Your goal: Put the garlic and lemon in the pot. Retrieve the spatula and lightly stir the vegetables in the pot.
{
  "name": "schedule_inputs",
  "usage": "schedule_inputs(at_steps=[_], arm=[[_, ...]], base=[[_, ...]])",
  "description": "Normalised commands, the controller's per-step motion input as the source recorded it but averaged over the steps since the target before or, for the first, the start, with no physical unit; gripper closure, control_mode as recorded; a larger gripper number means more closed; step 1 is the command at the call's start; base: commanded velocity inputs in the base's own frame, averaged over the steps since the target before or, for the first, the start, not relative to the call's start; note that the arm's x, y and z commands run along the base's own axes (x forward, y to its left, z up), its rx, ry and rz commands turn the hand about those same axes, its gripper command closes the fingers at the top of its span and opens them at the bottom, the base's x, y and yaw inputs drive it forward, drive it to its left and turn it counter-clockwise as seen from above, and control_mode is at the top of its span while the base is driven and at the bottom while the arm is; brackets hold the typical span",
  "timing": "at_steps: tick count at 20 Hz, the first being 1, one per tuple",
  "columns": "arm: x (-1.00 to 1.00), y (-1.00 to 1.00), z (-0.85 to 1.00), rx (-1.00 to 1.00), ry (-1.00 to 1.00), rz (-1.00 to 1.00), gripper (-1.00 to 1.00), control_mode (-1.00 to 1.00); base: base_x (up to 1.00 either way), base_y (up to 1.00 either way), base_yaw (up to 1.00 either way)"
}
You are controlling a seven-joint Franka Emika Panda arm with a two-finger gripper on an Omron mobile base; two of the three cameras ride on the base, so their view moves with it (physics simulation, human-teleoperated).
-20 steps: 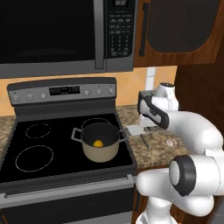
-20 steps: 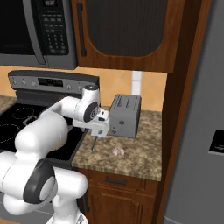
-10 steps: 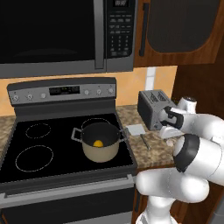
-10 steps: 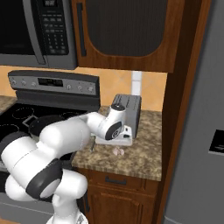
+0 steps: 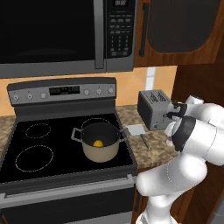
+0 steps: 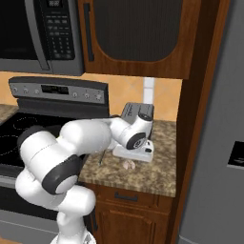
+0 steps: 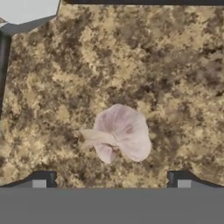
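Garlic [image 7: 120, 133] is seen at 12 o'clock from the gripper [image 7: 111, 181], centred between fingertips [image 7: 43, 178] held wide apart; pointed tip aimed toward 9 o'clock.

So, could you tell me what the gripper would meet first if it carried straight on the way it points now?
Most likely the garlic, lying on the counter between the open fingers; how far off it lies is unclear.
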Motion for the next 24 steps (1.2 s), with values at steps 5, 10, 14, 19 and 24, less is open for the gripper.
schedule_inputs(at_steps=[5, 10, 14, 19, 24], arm=[[0.20, 0.00, -0.22, 0.01, 0.12, 0.00, -1.00, -1.00], [0.10, 0.00, -0.26, 0.00, 0.12, 0.00, -1.00, -1.00], [0.05, 0.00, -0.22, 0.00, 0.08, 0.00, -1.00, -1.00], [0.09, 0.00, -0.22, 0.00, 0.05, 0.00, -1.00, -1.00], [0.00, 0.07, -0.24, 0.00, 0.01, 0.00, 1.00, -1.00]], base=[[0.00, 0.00, 0.00], [0.00, 0.00, 0.00], [0.00, 0.00, 0.00], [0.00, 0.00, 0.00], [0.00, 0.00, 0.00]])
